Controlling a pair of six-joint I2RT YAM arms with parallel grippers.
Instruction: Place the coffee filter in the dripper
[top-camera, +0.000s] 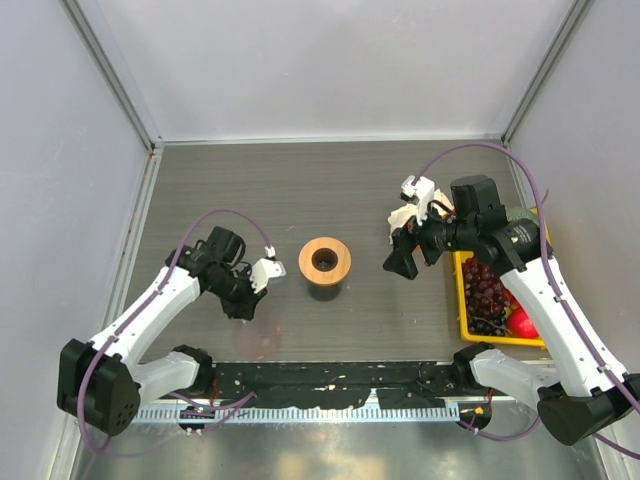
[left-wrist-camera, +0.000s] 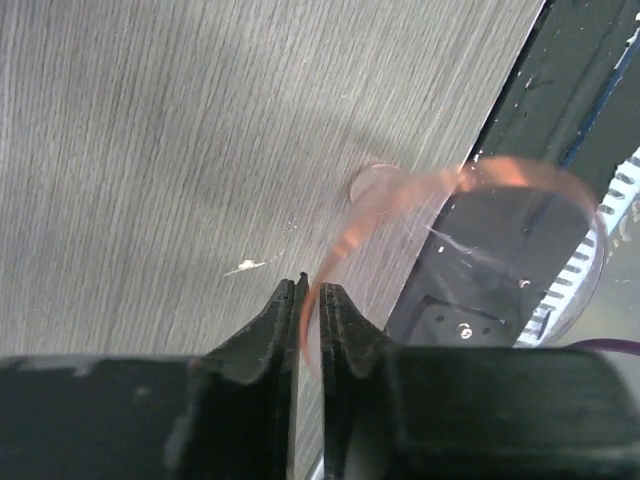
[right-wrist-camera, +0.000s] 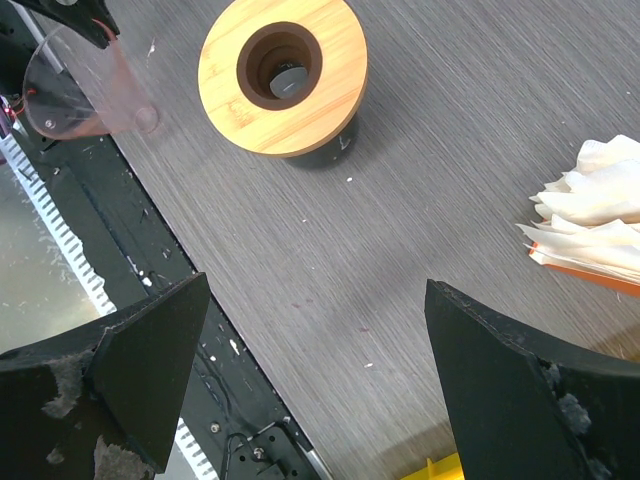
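Note:
The dripper's tan wooden ring (top-camera: 325, 261) with its dark centre stands alone mid-table; it also shows in the right wrist view (right-wrist-camera: 283, 75). My left gripper (top-camera: 244, 306) (left-wrist-camera: 312, 290) is shut on the rim of a clear, pink-tinted funnel cone (left-wrist-camera: 480, 235) (right-wrist-camera: 80, 85), held low near the table's front edge, left of the ring. My right gripper (top-camera: 400, 260) (right-wrist-camera: 318, 285) is open and empty above the table, right of the ring. No single coffee filter shows; only the ruffled bunch of white paper filters (top-camera: 412, 200) (right-wrist-camera: 595, 215) lies beside the right gripper.
A yellow fruit tray (top-camera: 462, 300) with dark grapes (top-camera: 485, 285) and a red fruit (top-camera: 522, 322) sits at the right edge under the right arm. A black rail (top-camera: 330, 380) runs along the front edge. Grey walls enclose the table.

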